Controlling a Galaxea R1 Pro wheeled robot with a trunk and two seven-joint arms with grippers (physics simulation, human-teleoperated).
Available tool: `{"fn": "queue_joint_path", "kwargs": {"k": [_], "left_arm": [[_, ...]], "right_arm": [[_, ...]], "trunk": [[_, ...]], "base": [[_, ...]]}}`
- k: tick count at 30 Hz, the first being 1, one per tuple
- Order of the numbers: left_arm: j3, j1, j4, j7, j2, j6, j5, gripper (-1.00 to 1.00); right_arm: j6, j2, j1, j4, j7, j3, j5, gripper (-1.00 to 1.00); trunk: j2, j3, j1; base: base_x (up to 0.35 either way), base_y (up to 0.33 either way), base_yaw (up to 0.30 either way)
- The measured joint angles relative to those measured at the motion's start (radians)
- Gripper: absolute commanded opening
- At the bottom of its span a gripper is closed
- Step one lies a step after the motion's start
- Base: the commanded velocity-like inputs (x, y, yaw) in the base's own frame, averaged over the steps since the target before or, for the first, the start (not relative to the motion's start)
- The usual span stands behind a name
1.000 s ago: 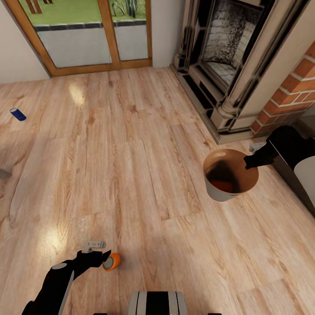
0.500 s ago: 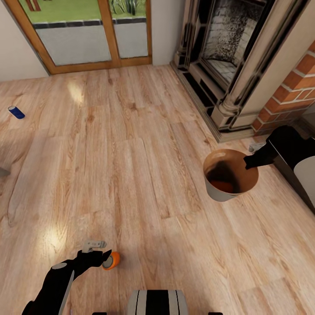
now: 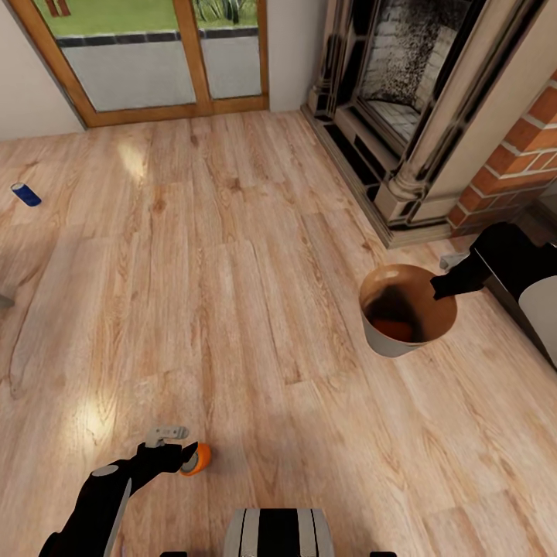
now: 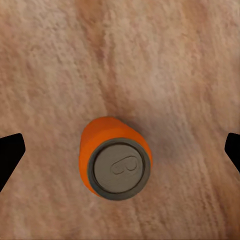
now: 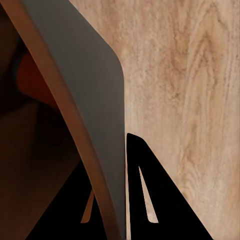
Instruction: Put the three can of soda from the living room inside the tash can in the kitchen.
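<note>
Change: my view is creeping forward; the blue can (image 3: 25,194) is sliding far left.
Left gripper (image 4: 120,150): jaws apart, straddling the orange can (image 4: 116,157) near me.
Right gripper (image 3: 442,289): pinching the trash can (image 3: 406,334) rim, holding it steady.

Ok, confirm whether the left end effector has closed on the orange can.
No. The orange can lies on the floor with both fingertips wide apart, not touching it.

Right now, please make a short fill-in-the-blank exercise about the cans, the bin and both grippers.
1. The right gripper grips the pale grey round bin by its ____.
2. The left gripper's black fingers are spread ____ around the orange soda can.
3. The blue soda can lies on the wooden ____.

Missing words: rim; open; floor
</note>
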Motion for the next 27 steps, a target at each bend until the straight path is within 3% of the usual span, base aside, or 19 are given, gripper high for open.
{"fn": "queue_joint_path", "kwargs": {"k": [3, 14, 19, 27], "left_arm": [[0.000, 0.000, 0.000, 0.000, 0.001, -0.001, 0.000, 1.00], [-0.001, 0.000, 0.000, 0.000, 0.001, -0.001, 0.000, 1.00], [-0.001, 0.000, 0.000, 0.002, 0.000, -0.001, -0.001, 1.00], [-0.001, 0.000, 0.002, 0.004, 0.000, -0.001, -0.002, 1.00]], "right_arm": [[-0.001, 0.000, 0.000, 0.000, 0.000, 0.001, 0.002, -1.00], [0.000, 0.001, 0.000, 0.000, 0.000, 0.000, 0.001, -1.00], [0.000, 0.000, 0.000, 0.000, 0.000, 0.000, 0.001, -1.00], [-0.001, 0.000, 0.000, 0.000, 0.000, 0.000, 0.002, -1.00]], "trunk": [[0.000, 0.000, 0.000], [-0.077, -0.038, 0.042], [-0.077, -0.040, 0.042], [-0.133, -0.069, 0.073]], "base": [[0.000, 0.000, 0.000], [0.000, 0.000, 0.000], [0.000, 0.000, 0.000], [0.000, 0.000, 0.000]]}}
